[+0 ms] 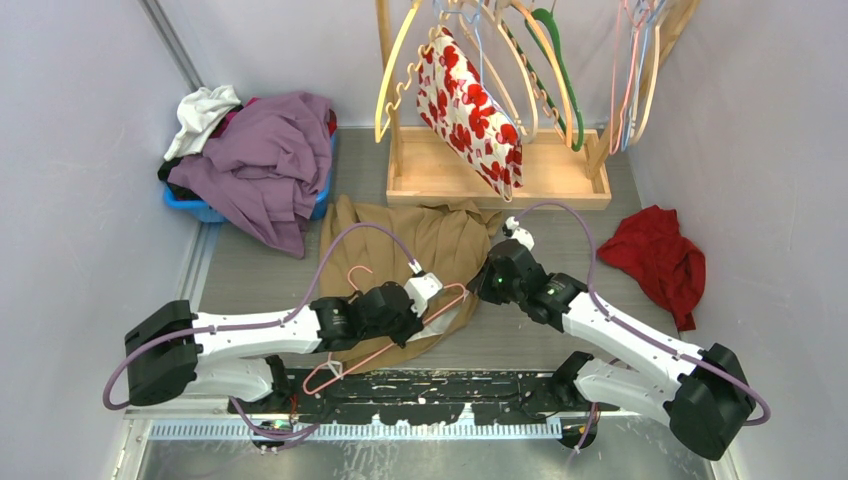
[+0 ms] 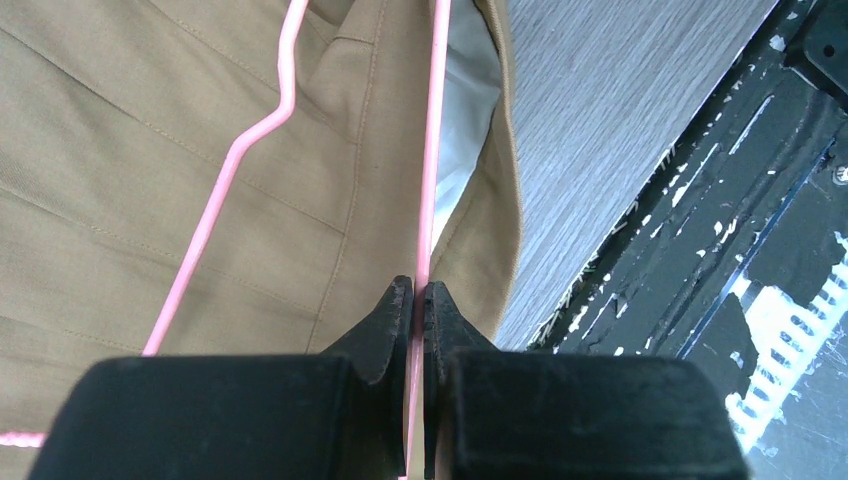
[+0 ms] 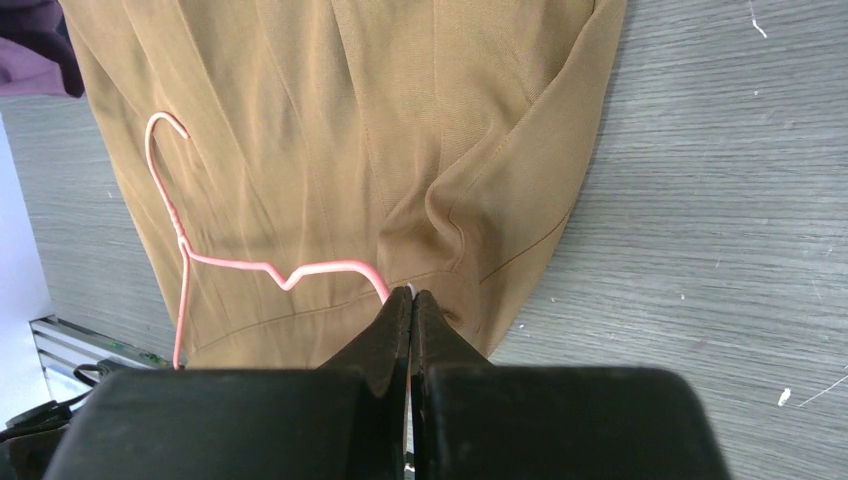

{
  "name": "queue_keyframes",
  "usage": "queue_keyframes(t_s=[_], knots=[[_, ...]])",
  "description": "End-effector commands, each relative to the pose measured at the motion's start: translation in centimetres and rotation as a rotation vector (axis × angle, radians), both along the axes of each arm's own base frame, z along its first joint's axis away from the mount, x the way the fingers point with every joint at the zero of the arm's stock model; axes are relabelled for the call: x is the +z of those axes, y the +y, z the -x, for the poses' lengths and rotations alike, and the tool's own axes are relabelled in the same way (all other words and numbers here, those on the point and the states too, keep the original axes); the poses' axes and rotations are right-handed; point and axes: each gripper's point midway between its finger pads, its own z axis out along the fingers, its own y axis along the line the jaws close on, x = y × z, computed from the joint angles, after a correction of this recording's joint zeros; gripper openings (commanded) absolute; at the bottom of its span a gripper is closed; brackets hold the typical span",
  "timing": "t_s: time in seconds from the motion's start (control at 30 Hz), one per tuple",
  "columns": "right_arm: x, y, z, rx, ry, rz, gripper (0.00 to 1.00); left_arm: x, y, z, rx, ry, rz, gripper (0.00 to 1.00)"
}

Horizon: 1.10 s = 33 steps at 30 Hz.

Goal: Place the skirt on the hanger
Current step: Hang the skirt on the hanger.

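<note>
Tan skirt (image 1: 450, 245) flat on table (image 1: 260, 275), near arms | pink wire hanger (image 2: 431, 150) lying on it | left gripper (image 2: 418, 300) pinched on hanger wire | right gripper (image 3: 410, 300) closed on right end of hanger | wooden rack (image 1: 497, 185), laundry basket (image 1: 195, 208), red cloth (image 1: 655, 255) around

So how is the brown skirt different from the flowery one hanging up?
The brown skirt lies spread on the table with a pink hanger on it; the flowery garment hangs from the wooden rack. The brown skirt is plain tan; the flowery garment is white with red flowers. Both are cloth.
</note>
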Motion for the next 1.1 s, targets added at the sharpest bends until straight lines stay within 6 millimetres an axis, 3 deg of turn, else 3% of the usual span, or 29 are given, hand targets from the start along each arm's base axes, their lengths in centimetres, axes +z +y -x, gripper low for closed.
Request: queue_keyframes(t_s=[0.0, 0.5, 1.07], knots=[[1.5, 0.8, -1.0, 0.0, -0.051, -0.042, 0.01, 1.1, -1.1, 0.3, -0.01, 0.004, 0.066, 0.0], [2.2, 0.6, -0.7, -0.002, -0.059, -0.063, 0.01, 0.1, -0.8, -0.2, 0.022, 0.003, 0.02, 0.0], [1.8, 1.1, -1.0, 0.003, -0.052, -0.062, 0.01, 1.3, -1.2, 0.7, -0.013, 0.008, 0.096, 0.0]])
